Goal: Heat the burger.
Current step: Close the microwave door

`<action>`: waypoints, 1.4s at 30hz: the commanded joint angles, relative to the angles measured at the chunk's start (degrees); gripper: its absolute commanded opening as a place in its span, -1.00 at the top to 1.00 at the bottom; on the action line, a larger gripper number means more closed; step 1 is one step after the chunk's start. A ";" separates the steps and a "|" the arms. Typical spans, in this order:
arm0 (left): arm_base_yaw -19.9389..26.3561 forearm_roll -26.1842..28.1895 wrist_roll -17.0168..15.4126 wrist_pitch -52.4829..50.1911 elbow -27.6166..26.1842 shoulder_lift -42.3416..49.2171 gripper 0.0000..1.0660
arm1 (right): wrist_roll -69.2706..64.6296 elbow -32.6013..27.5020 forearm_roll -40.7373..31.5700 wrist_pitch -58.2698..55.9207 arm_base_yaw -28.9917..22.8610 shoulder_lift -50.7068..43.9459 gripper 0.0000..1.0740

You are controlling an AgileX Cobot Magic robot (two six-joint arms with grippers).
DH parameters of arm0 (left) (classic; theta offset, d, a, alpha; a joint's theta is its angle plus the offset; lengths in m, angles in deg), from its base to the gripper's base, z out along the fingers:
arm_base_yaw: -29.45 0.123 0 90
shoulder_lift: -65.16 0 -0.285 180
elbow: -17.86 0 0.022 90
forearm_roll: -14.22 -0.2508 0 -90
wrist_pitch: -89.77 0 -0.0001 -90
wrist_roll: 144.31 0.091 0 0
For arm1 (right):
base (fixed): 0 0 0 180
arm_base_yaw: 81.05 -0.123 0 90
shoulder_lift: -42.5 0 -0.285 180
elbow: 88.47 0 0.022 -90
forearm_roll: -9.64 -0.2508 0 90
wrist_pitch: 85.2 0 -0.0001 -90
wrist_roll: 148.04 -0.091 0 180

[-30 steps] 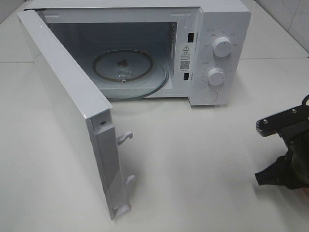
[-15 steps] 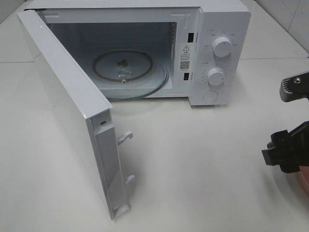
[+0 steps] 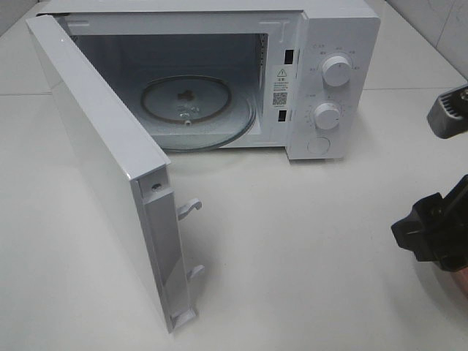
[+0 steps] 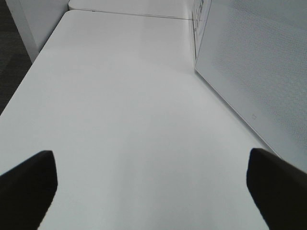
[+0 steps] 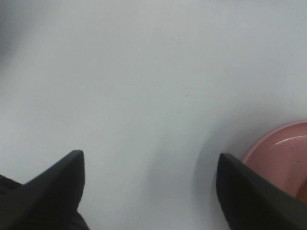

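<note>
My black fingertips (image 5: 53,189) frame a plain white table (image 5: 144,72) and the rim of a pink plate (image 5: 280,153). The microwave (image 3: 322,80) is white with white dials; its turntable (image 3: 197,110) is clear glass; its door (image 4: 259,62) carries a fine dotted mesh.

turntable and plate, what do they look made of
Turntable: looks like clear glass; the oven floor shows through it and its rim glints. Plate: smooth, slightly glossy pink, probably plastic or glazed ceramic; only its edge shows, so I can't tell which.
</note>
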 commanded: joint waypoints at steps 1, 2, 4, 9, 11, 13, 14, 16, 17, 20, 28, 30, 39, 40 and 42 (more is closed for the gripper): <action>0.17 0.06 0.00 -0.97 0.17 0.11 -0.88 | 2.86 2.69 -0.52 -4.53 0.23 -0.46 -0.40; 0.17 0.06 0.00 -0.97 0.17 0.11 -0.88 | 4.53 4.18 -0.52 -7.16 0.23 -1.26 -0.41; 0.17 0.06 0.00 -0.97 0.17 0.11 -0.88 | 6.13 4.81 -0.74 -8.19 0.23 -2.18 -0.42; 0.17 0.06 0.00 -0.97 0.17 0.11 -0.88 | 14.38 6.47 -5.90 -11.06 1.15 -11.12 -0.42; 0.17 0.06 0.00 -0.97 0.17 0.11 -0.88 | 14.44 6.47 -9.74 -13.87 5.56 -16.79 -0.43; 0.17 0.06 0.00 -0.97 0.17 0.11 -0.88 | 15.76 6.47 -10.20 -17.13 9.00 -21.03 -0.43; 0.17 0.06 0.00 -0.97 0.17 0.11 -0.88 | 15.76 6.47 -10.20 -17.13 9.00 -21.03 -0.43; 0.17 0.06 0.00 -0.97 0.17 0.11 -0.88 | 18.62 6.47 -10.20 -20.63 13.98 -27.73 -0.43; 0.17 0.06 0.00 -0.97 0.17 0.11 -0.88 | 18.62 6.47 -10.20 -20.63 13.98 -27.73 -0.43; 0.17 0.06 0.00 -0.97 0.17 0.11 -0.88 | 18.39 6.47 -11.00 -22.52 16.16 -34.32 -0.43; 0.17 0.06 0.00 -0.97 0.17 0.11 -0.88 | 17.76 5.16 -12.55 -22.17 21.60 -49.90 -0.42; 0.17 0.06 0.00 -0.97 0.17 0.11 -0.88 | 17.82 2.46 -12.89 -21.89 23.09 -53.86 -0.43; 0.17 0.06 0.00 -0.97 0.17 0.11 -0.88 | 16.04 -2.69 -13.98 -18.96 26.99 -56.89 -0.43; 0.17 0.06 0.00 -0.97 0.17 0.11 -0.88 | 16.04 -2.92 -13.98 -19.14 26.99 -56.89 -0.42; 0.17 0.06 0.00 -0.97 0.17 0.11 -0.88 | 16.04 -2.92 -13.98 -19.14 26.99 -56.89 -0.42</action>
